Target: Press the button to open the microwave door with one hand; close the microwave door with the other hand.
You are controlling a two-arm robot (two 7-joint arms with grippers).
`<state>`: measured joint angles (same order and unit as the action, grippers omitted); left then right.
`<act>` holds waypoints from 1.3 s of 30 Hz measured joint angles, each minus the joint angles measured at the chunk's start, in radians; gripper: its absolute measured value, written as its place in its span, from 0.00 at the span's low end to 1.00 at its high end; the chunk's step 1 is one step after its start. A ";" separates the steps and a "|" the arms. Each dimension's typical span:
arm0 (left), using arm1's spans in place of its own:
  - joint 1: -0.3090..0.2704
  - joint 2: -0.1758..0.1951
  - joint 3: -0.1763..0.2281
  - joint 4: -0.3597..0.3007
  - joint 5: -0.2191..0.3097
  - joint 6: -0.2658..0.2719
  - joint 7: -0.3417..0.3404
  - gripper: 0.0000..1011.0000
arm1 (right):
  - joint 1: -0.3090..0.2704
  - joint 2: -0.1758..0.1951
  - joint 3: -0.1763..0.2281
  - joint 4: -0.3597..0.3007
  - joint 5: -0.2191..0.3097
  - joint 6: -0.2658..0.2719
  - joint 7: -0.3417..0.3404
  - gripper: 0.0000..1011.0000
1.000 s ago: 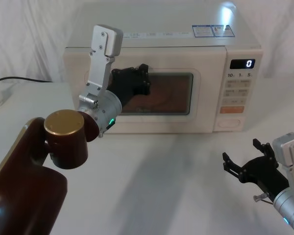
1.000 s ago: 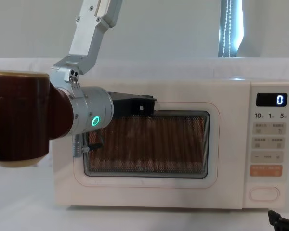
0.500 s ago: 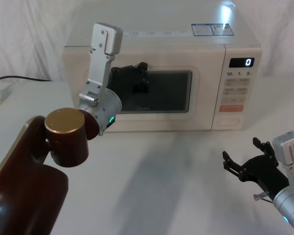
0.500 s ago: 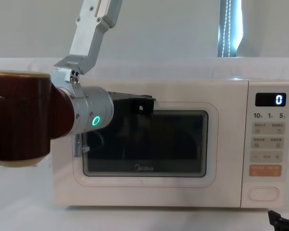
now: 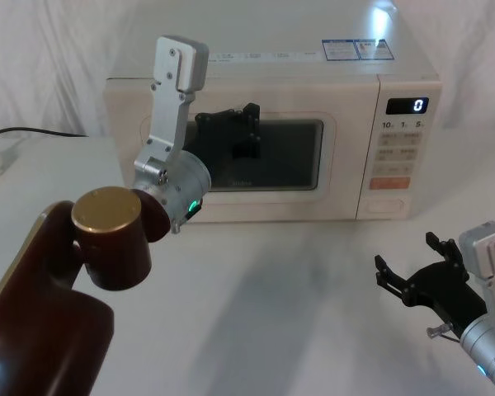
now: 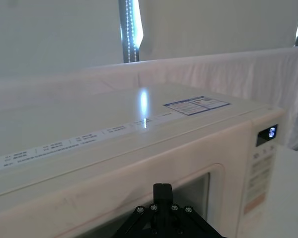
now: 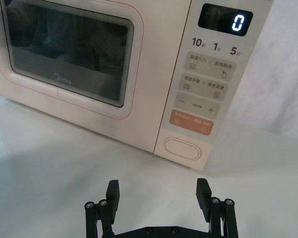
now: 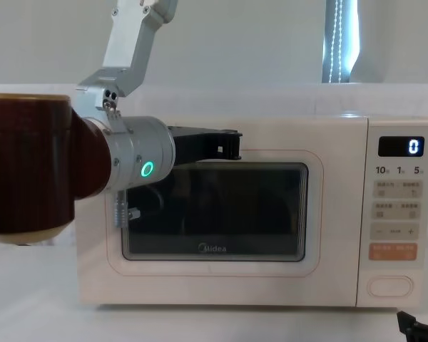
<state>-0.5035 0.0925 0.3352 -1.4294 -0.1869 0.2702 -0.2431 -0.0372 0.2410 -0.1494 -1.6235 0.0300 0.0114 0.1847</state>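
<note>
White tabletop (image 5: 272,289) under draped white cloth | right gripper (image 5: 417,276) low at frame's lower right, fingers spread wide, grasping nothing | left gripper (image 5: 235,132) raised against the microwave door (image 5: 268,157), finger spacing unclear | door flush on the microwave (image 5: 313,82), centre frame | button (image 5: 388,208) untouched, lower right of panel.

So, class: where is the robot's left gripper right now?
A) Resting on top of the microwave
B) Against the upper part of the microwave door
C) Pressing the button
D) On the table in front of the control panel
B: the left gripper is at the top of the shut microwave door, far from the button.
</note>
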 joint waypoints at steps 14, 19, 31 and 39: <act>0.111 0.070 -0.015 -0.168 -0.030 0.032 -0.007 0.28 | 0.000 0.000 0.000 0.000 0.000 0.000 0.000 0.99; 0.159 0.122 -0.032 -0.243 -0.039 0.047 -0.016 0.43 | 0.000 0.000 0.000 0.000 0.000 0.000 0.000 0.99; 0.341 0.203 -0.124 -0.391 -0.033 0.012 0.045 0.79 | 0.000 0.000 0.000 0.000 0.000 0.000 0.000 0.99; 0.486 0.198 -0.192 -0.440 -0.013 -0.059 0.100 0.99 | 0.000 0.000 0.000 0.000 0.000 0.000 0.000 0.99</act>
<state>-0.0179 0.2908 0.1436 -1.8691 -0.1996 0.2116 -0.1434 -0.0372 0.2410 -0.1494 -1.6234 0.0300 0.0114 0.1848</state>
